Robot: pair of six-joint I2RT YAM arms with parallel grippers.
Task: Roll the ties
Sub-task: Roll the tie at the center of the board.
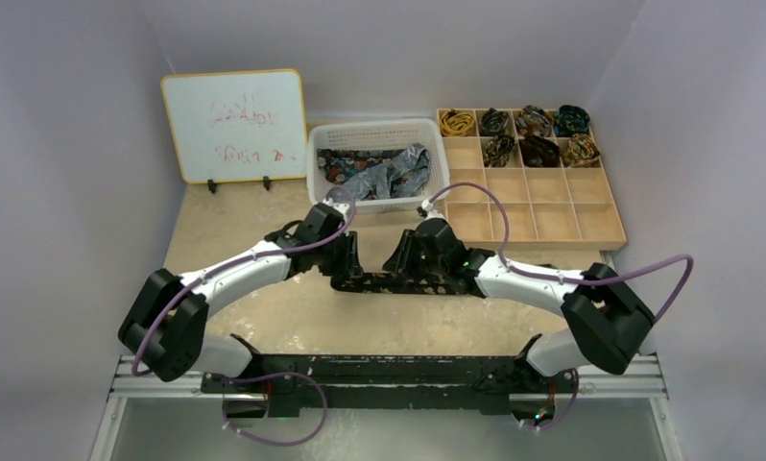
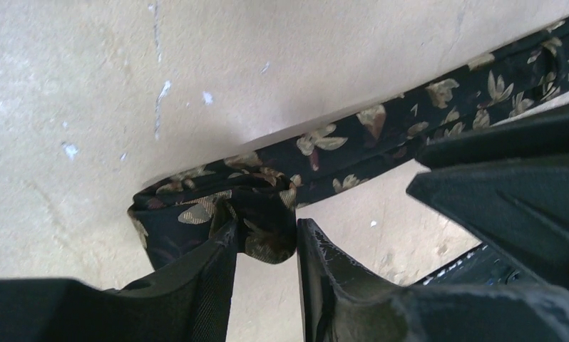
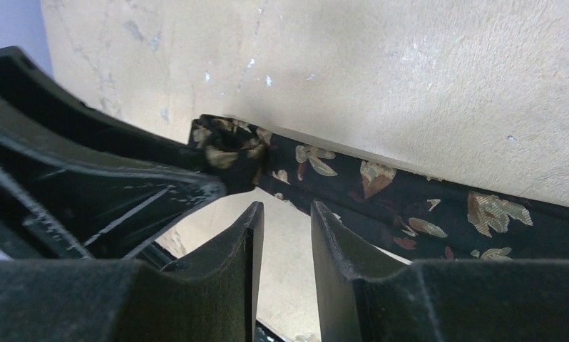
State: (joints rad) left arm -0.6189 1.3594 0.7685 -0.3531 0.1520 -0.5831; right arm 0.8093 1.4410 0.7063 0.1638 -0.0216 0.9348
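Looking over the table (image 1: 264,322): a wooden divider tray (image 1: 552,206) at back right holds seven rolled ties (image 1: 538,149), and a white basket (image 1: 326,158) holds loose ties (image 1: 379,173). A dark floral tie (image 1: 408,284) lies flat mid-table between both arms. The left gripper (image 2: 267,226) straddles its folded end, fingers slightly apart; pinching or not, can't tell. The right gripper (image 3: 286,208) is narrowly spread, empty, just beside the strip. Risk: the slack fold springs open and the roll starts crooked.

Soft even light, faint shadow nr tie (image 2: 381,135).
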